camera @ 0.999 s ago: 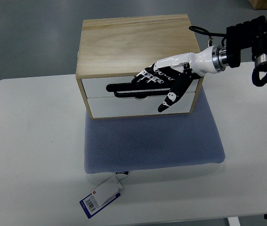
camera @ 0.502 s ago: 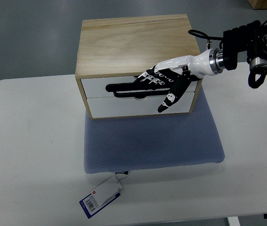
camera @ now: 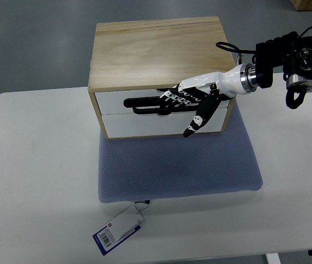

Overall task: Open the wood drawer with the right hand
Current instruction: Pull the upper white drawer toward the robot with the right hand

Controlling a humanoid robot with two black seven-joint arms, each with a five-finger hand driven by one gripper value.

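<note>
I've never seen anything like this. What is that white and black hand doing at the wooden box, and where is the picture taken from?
The single picture comes from a camera above the table, looking steeply down at the robot's work. The right hand belongs to a humanoid robot; its arm reaches in from the picture's right edge. The other arm is out of view. On the white table lies a blue mat, and on it stands a wooden drawer box with two white drawer fronts. The hand's fingers lie against the black handle of the upper drawer, thumb pointing down; whether they have hooked it, I cannot tell. The drawer looks closed. Near the table's front edge lies a tag with a barcode.
</note>
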